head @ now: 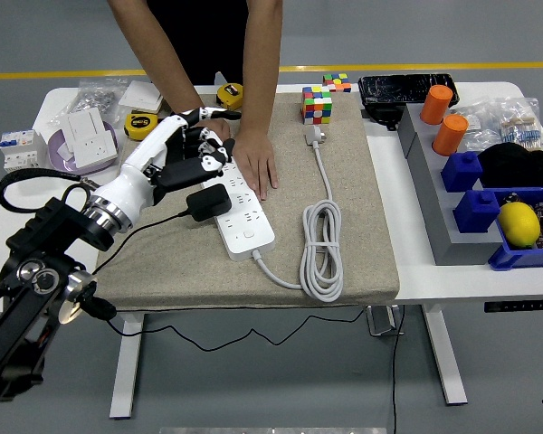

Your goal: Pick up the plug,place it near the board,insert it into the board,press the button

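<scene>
A white power strip (pixel 242 220) lies on the beige mat (pixel 163 249). The black plug adapter (pixel 208 202) sits in its left side, its thin black lead trailing left. A small round button (pixel 251 242) shows on the strip's near end. My left hand (pixel 188 146) hovers above the strip's far end and beyond the plug, fingers loosely spread and holding nothing. A person at the far side presses the strip's far end down; one hand (pixel 257 163) is in plain view, the other is mostly hidden behind my hand.
The strip's white cable lies coiled (pixel 323 246) on the mat's right half, with a Rubik's cube (pixel 318 104) behind it. Two yellow tape measures (pixel 142 126) sit far left. A grey rack (pixel 439 194), blue bins, orange cups (pixel 438 104) and a lemon (pixel 519 222) fill the right.
</scene>
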